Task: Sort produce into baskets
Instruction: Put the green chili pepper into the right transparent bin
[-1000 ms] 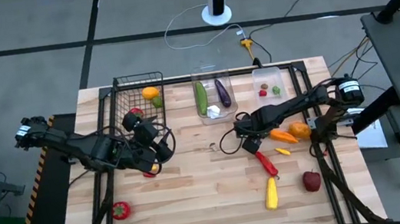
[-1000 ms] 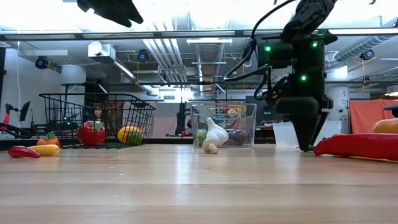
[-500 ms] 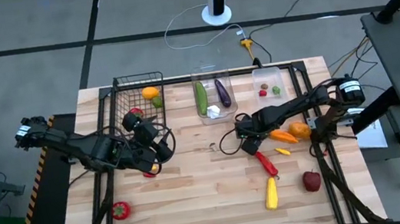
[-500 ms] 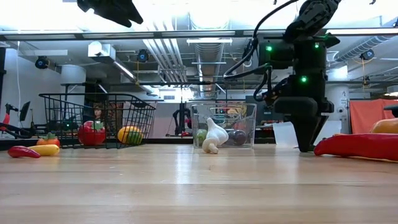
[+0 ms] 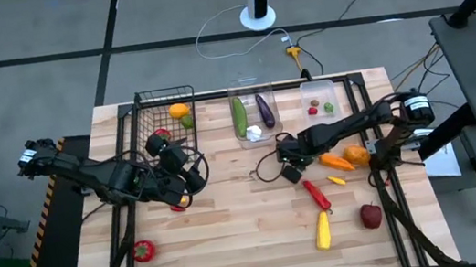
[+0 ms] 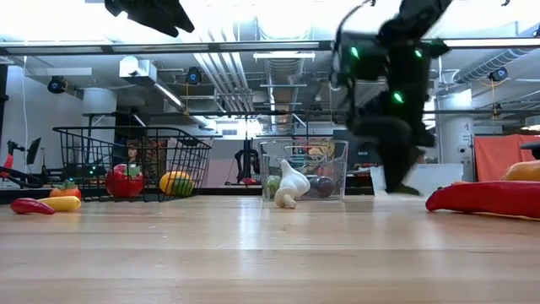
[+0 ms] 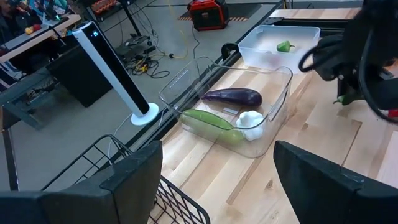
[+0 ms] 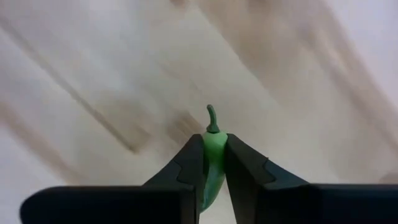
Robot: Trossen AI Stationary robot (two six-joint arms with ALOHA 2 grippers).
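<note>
Bright, even overhead light falls on the bench (image 5: 233, 236); ceiling lamps glare white in the low view; the right end effector (image 6: 396, 181) smears with motion blur there; behind its sharp fingers (image 8: 189, 168), the wood streaks diagonally.

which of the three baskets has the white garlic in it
The middle clear plastic bin, holding white garlic beside a green cucumber and purple eggplant; the black wire-mesh basket and the shallower clear bin have none.

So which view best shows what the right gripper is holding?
The right wrist view: a small green pepper, stem out, sits pinched in the right gripper. The high view shows only that gripper mid-table, hiding the pepper. The low view blurs it. The left wrist view shows a green sliver by the dark arm.
</note>
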